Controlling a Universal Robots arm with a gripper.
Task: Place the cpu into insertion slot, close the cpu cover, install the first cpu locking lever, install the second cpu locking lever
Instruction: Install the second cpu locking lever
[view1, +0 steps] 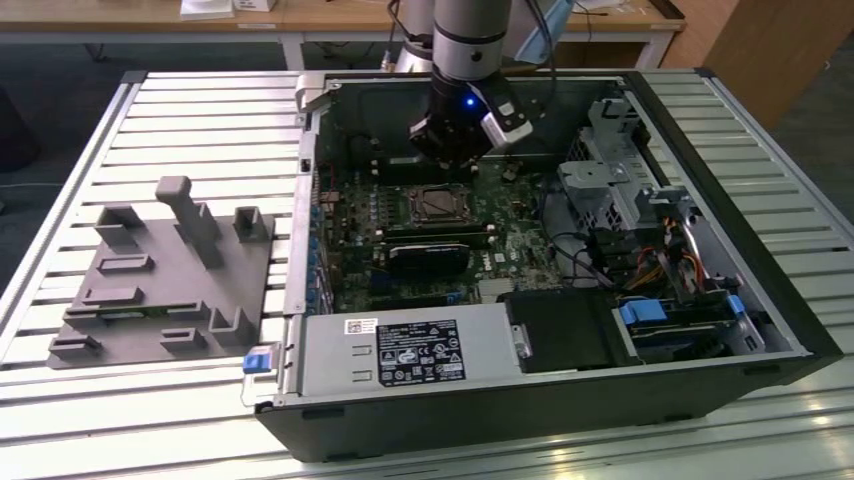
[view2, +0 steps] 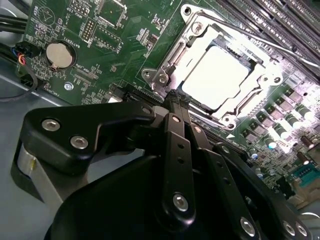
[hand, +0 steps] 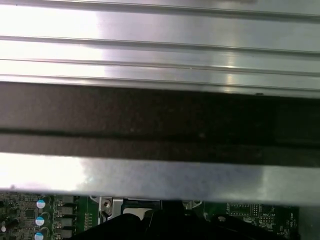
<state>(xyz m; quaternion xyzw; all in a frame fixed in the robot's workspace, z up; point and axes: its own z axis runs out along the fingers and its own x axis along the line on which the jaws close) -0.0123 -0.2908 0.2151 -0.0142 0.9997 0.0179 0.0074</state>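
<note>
End effector (view2: 172, 97) sits inside the open computer case (view1: 747, 300), fingers pressed together at the tip, gripping nothing visible. The tip is just beside one corner of the insertion slot (view2: 200, 112). The cpu (view2: 216, 77) lies seated in the slot, with the cpu cover (view2: 267, 62) lying down around it.

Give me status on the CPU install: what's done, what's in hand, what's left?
Done: the cpu sits in the insertion slot, and the cpu cover appears to lie down around it. In hand: the gripper, fingers together and holding nothing, is at the socket's edge. Left: I can't tell whether either locking lever is latched.
</note>
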